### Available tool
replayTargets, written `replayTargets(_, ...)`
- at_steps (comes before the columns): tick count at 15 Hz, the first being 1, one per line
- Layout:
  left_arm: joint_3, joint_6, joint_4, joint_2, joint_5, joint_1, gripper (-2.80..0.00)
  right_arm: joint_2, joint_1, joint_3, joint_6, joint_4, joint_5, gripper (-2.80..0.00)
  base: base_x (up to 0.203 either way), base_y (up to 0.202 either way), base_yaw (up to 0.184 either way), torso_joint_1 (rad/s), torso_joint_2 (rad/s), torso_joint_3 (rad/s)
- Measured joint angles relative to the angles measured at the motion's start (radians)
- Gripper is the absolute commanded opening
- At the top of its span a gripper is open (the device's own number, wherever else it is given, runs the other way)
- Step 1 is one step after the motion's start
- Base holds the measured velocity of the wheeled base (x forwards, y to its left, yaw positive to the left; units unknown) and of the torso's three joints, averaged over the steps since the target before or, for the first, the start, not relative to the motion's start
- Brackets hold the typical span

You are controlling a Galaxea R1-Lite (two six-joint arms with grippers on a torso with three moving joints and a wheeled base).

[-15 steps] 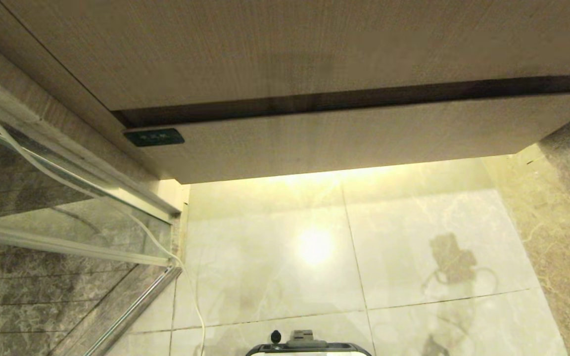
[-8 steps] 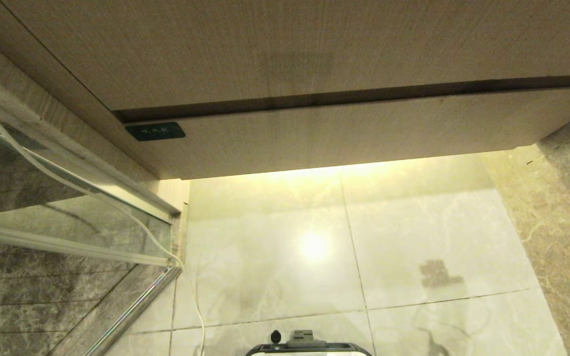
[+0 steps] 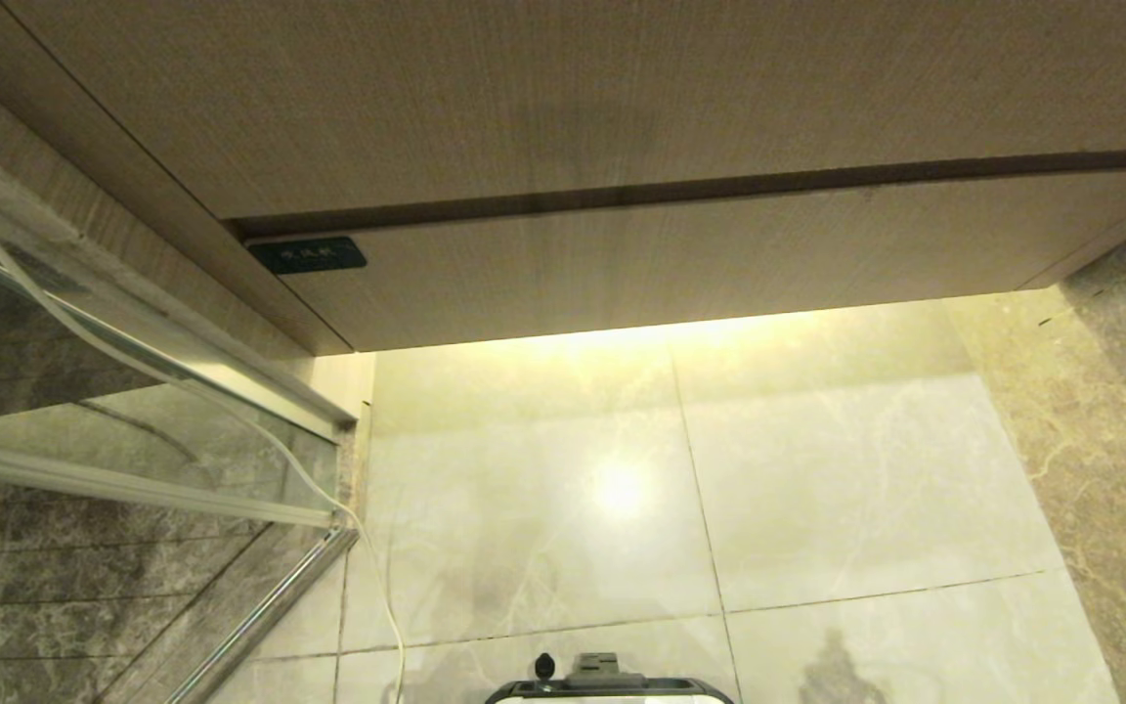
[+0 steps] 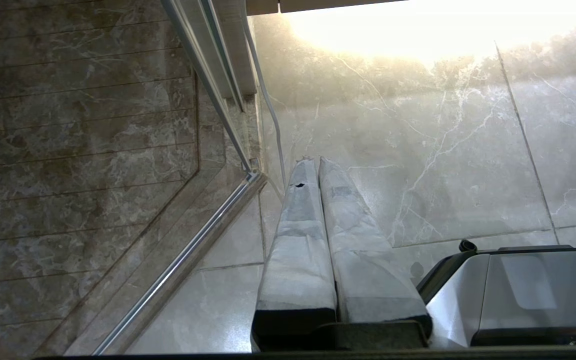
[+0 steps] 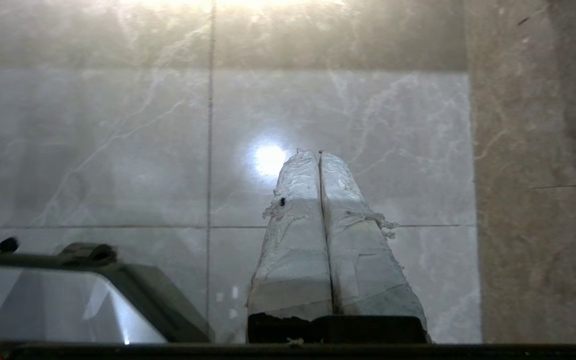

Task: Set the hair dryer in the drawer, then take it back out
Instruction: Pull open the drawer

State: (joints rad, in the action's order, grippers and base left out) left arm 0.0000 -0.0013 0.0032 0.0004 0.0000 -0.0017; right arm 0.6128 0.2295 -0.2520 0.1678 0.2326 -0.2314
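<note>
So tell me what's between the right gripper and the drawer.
Nothing visible. The drawer is pushed in, its front unobstructed. The right gripper, empty and shut, points at bare floor tile below. The hair dryer isn't in view.

A tall wood panel (image 3: 563, 98) fills the wall overhead, and a warm strip of light glows along its underside onto the pale marble floor tiles (image 3: 543, 508), which show a bright round glare spot. To the left stands a glass shower screen (image 3: 113, 411) in a metal frame, with darker brown stone tiles (image 3: 55, 606) behind it and a thin white cord (image 3: 377, 577) trailing down beside its corner. A brown marble wall (image 3: 1120, 430) rises on the right.
</note>
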Motion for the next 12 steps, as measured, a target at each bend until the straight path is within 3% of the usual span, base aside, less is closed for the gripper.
replayTargets(5, 0.0, 0.0, 0.0, 0.0, 0.0, 0.0, -2.8, -0.471, -0.224, 0.206, -0.049, -0.133, 0.159, -2.8, 0.0, 0.0, 0.0, 0.0, 0.0, 0.0)
replayTargets(8, 0.0, 0.0, 0.0, 0.0, 0.0, 0.0, -2.8, -0.574, -0.338, 0.246, -0.087, -0.157, 0.206, -2.8, 0.0, 0.0, 0.0, 0.0, 0.0, 0.0)
replayTargets(12, 0.0, 0.0, 0.0, 0.0, 0.0, 0.001, -2.8, -0.609, -0.37, 0.25, -0.085, -0.114, 0.206, -2.8, 0.0, 0.0, 0.0, 0.0, 0.0, 0.0)
